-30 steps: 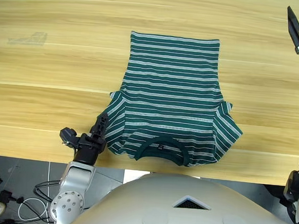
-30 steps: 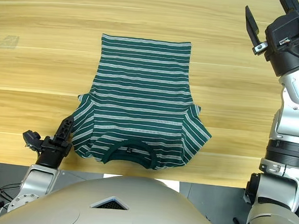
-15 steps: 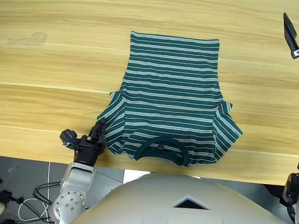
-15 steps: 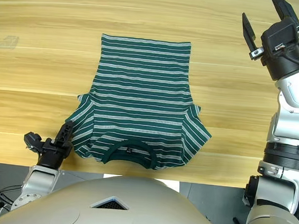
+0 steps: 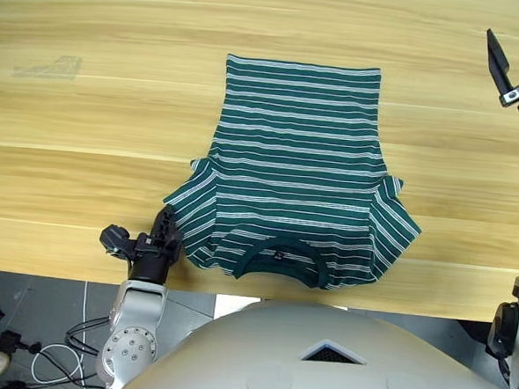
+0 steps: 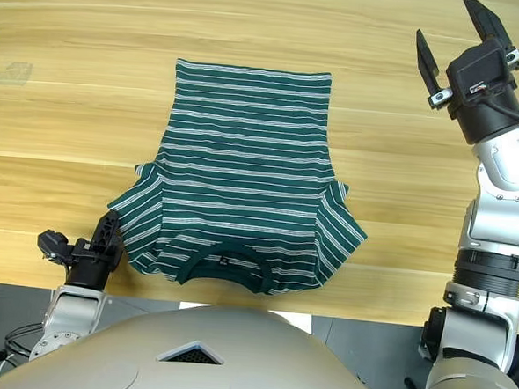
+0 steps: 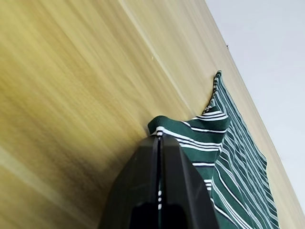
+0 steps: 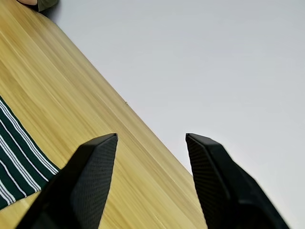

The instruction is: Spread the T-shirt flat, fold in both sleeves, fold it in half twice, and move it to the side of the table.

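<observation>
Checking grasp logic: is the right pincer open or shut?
Open. Right pincer fingers stand wide apart, nothing between them.

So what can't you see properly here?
The label in the collar: both eye views, too small to read.
The sleeve tip: left wrist view, the left gripper's shut fingers cover it, so a pinch is unsure.
A greenish thing: right wrist view, cut off by the picture's edge.

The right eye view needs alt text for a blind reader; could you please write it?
A green striped T-shirt lies on a wooden table, collar nearest the robot. The left gripper pinches its left-hand sleeve at the near edge; the right gripper hangs open over the table beyond the shirt's right side.
</observation>
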`<action>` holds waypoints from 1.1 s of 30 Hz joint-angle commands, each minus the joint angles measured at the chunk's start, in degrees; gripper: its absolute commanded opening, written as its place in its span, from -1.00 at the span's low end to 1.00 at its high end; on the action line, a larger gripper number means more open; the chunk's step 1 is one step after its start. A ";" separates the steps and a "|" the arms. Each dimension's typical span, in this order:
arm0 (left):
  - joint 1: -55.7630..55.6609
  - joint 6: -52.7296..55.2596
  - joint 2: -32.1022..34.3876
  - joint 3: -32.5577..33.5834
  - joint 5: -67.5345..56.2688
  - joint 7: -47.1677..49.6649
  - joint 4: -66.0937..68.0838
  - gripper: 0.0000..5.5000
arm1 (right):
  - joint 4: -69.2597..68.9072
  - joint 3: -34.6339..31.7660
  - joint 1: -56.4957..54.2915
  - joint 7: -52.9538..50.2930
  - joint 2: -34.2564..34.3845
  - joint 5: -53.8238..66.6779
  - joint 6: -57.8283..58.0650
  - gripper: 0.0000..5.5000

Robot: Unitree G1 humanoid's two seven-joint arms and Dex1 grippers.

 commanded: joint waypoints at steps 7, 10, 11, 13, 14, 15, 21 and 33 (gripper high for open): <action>0.84 -4.55 2.46 -5.17 13.20 -5.53 -8.71 -1.00 | 0.64 0.35 0.54 -1.04 0.62 -1.13 -1.12 -0.04; 1.63 -5.97 2.64 -7.61 17.46 -6.74 -9.82 -1.00 | 0.87 0.28 0.64 -1.15 0.55 -1.29 -1.48 -0.04; 2.11 -6.38 2.73 -8.75 19.19 -7.09 -10.08 -1.00 | 0.95 0.23 0.58 -1.16 0.51 -1.28 -1.57 -0.04; 3.14 -6.89 3.52 -12.01 23.04 -7.85 -10.44 -1.00 | 1.04 0.03 0.63 -1.25 0.39 -1.26 -1.73 -0.04; 3.31 -6.93 4.56 -13.71 26.36 -7.74 -9.85 -1.00 | 0.90 -0.07 0.80 -1.28 0.36 -1.22 -1.77 -0.04; 3.39 -7.09 5.46 -15.11 29.39 -7.64 -9.10 -1.00 | 0.73 -0.11 0.92 -1.30 0.36 -1.20 -1.77 -0.04; 3.88 -13.32 8.62 -21.78 44.04 -7.98 -10.12 -1.00 | 1.19 -0.04 1.11 -1.16 0.26 -1.19 -1.96 -0.04; 1.34 -14.58 13.45 -27.74 60.60 -6.46 -7.35 -1.00 | 1.17 0.30 1.38 -1.13 0.51 -1.22 -1.90 -0.04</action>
